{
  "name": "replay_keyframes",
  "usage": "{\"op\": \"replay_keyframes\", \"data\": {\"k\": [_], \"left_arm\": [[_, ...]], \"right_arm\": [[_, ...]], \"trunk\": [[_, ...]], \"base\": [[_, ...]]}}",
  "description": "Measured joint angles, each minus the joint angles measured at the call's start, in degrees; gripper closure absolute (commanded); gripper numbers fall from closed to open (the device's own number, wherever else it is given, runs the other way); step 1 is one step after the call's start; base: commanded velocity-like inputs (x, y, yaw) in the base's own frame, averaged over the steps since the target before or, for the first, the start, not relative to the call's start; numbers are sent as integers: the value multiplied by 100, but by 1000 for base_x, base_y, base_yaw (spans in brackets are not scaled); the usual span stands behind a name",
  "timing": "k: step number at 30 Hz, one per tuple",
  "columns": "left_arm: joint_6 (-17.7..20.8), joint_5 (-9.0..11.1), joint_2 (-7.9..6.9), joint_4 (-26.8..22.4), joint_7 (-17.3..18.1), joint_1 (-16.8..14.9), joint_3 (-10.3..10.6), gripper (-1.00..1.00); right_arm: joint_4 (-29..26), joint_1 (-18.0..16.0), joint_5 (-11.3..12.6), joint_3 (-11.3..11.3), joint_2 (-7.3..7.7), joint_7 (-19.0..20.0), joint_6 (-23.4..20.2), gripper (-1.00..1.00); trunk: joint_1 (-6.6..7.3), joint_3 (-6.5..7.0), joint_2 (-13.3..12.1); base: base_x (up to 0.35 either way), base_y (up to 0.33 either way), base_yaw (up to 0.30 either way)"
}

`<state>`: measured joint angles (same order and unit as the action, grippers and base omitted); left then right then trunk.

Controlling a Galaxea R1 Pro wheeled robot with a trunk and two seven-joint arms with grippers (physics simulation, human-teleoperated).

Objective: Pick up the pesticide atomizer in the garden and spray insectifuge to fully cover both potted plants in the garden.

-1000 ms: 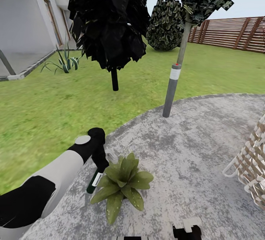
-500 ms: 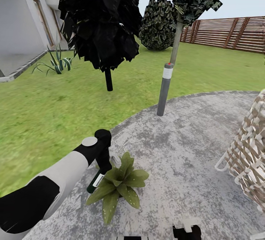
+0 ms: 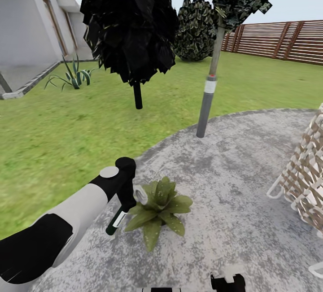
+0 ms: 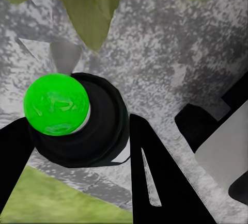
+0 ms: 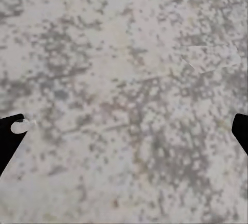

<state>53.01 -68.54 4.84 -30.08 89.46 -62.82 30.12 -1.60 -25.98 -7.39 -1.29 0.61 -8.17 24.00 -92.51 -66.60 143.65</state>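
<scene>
My left gripper point(image 3: 127, 198) is shut on the pesticide atomizer point(image 3: 117, 220), a slim dark green bottle with a white label, tilted with its bright green-topped head point(image 3: 140, 193) uppermost. The head points at a potted plant point(image 3: 159, 207), a low rosette of speckled leaves on the stone patio point(image 3: 233, 180) just right of the gripper. In the left wrist view the atomizer point(image 4: 82, 126) sits end-on between the black fingers point(image 4: 155, 172), with the plant's leaves point(image 4: 88, 7) beyond. My right gripper point(image 5: 124, 131) is open over bare patio and peeks in low in the head view point(image 3: 227, 279).
The lawn point(image 3: 67, 126) spreads left and behind the patio. A dark tree trunk point(image 3: 137, 94) and a grey post point(image 3: 206, 108) stand ahead. A wicker chair point(image 3: 305, 171) is at the right edge. An agave point(image 3: 74, 76), the house and a slat fence point(image 3: 287, 38) lie farther off.
The whole view has shifted, so the camera moved. The plant now sits a little farther forward and right of my left gripper. The atomizer stays gripped.
</scene>
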Motion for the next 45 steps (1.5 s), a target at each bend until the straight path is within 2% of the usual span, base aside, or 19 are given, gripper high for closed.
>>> {"op": "replay_keyframes", "data": {"k": [7, 14, 17, 22, 33, 37, 40, 43, 45], "left_arm": [[-6, -4, -21, -1, -2, 31, 9, 100], [0, -12, -62, 1, -3, 59, 2, 100], [0, -27, -71, 0, -1, 61, 0, 100], [15, -211, -62, 0, 0, 78, -8, 100], [67, -237, -71, 0, -1, 88, -12, 100], [82, -250, -200, -1, -3, 99, -15, 100], [92, -245, -400, -2, -3, 127, -19, 100], [170, -241, -460, -1, -3, 162, -27, 100], [225, -225, -442, -37, -3, 302, -50, 100]], "right_arm": [[0, 0, 0, 0, 1, -3, 3, -100], [-1, 1, 0, -1, 1, -3, 2, -100], [-4, 0, 0, 0, 0, -1, 1, -100], [4, 0, 0, 0, 6, 0, 8, -100], [5, 0, 0, 0, 61, -2, 7, -100], [5, 0, 0, 0, 62, -3, 10, -100], [5, 0, 0, -1, 62, -3, 9, -100], [5, 0, 0, -1, 62, -3, 5, -100], [5, 0, 0, 0, 62, -3, 7, -100]], "trunk": [[0, 0, 0], [0, 0, 0], [0, 0, 0], [-1, 0, 0], [2, 0, 0], [0, 0, 0], [0, 0, 0], [0, 0, 0], [0, 0, 0]], "base": [[0, 36, -14], [0, 31, -230], [-52, 249, -78], [-88, 293, -8], [70, 256, 0], [25, 23, 0], [3, 3, 0], [1, 1, -28], [0, 0, -16]]}}
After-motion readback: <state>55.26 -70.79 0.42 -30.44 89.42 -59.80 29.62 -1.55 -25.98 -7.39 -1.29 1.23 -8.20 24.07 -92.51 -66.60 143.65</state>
